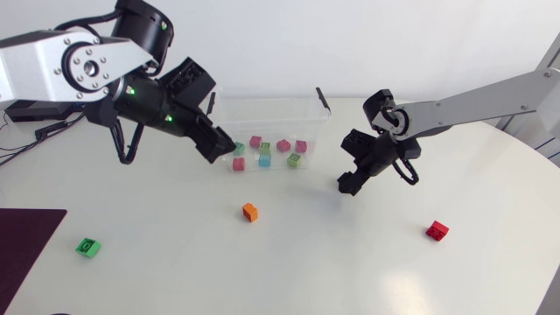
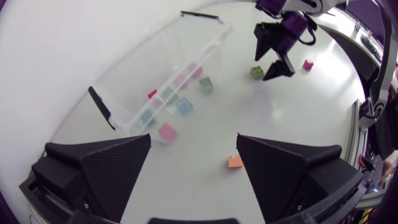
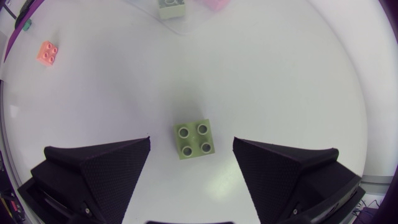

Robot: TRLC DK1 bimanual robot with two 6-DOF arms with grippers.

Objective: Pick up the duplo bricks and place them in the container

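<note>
The clear plastic container (image 1: 317, 110) stands at the back middle and holds several bricks, pink, green and blue. My left gripper (image 1: 217, 143) hangs open and empty over its left end, above a pink brick (image 2: 166, 130). My right gripper (image 1: 348, 183) is open and low over the table right of the container. An olive-green brick (image 3: 194, 140) lies on the table between its spread fingers, which do not touch it. Loose on the table lie an orange brick (image 1: 250, 212), a green brick (image 1: 87, 248) and a red brick (image 1: 437, 230).
A dark mat (image 1: 26, 249) covers the table's front left corner. The container (image 2: 124, 81) has black clips at both ends. In the left wrist view the orange brick (image 2: 235, 162) lies near my right finger, and my right gripper (image 2: 277, 59) stands to the right of the container.
</note>
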